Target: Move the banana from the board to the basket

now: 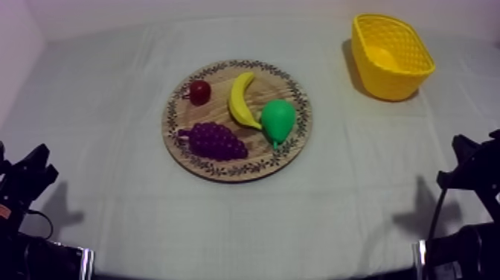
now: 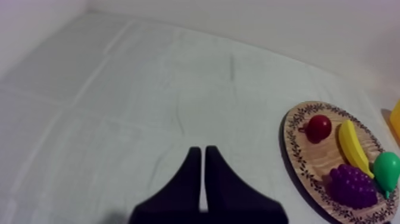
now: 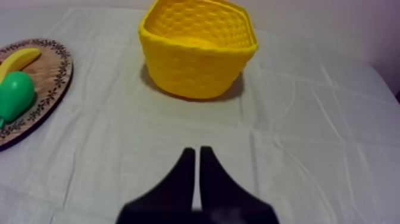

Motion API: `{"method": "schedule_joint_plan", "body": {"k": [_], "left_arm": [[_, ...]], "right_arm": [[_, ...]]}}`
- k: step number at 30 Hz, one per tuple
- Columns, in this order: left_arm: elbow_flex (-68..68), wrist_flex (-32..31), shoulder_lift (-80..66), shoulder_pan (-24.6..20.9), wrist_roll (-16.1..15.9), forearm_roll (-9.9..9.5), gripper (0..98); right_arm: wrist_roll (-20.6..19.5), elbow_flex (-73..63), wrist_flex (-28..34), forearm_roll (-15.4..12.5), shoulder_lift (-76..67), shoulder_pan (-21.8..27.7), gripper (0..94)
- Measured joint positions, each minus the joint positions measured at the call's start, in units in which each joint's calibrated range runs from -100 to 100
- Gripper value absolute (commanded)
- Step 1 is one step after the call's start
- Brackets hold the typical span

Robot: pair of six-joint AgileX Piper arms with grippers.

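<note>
The yellow banana (image 1: 240,100) lies on the round wooden board (image 1: 216,165) in mid-table, between a small red fruit (image 1: 199,91) and a green pear (image 1: 278,121). The yellow basket (image 1: 391,57) stands at the far right, with nothing visible inside. My left gripper (image 1: 37,165) is raised above the cloth at the left, far from the board. In the left wrist view it (image 2: 200,154) is shut on nothing, with the banana (image 2: 353,148) and board (image 2: 299,161) off to one side. My right gripper (image 3: 194,154) is also shut on nothing, pointing at the basket (image 3: 199,50); it is raised above the cloth at the right (image 1: 465,153).
A purple bunch of grapes (image 1: 214,141) lies on the board's near side. Bare cloth surrounds the board on all sides, and a wide strip separates it from the basket. The pear (image 3: 14,95) and banana tip (image 3: 18,61) show beside the basket in the right wrist view.
</note>
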Motion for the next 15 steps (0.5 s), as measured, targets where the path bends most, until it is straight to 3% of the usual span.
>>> {"method": "schedule_joint_plan", "body": {"k": [15], "left_arm": [[0.0, 0.0, 0.0, 0.0, 0.0, 0.0, 0.0]], "right_arm": [[0.74, -3.61, -3.88, 0.4, 7.17, -0.15, 0.6]]}}
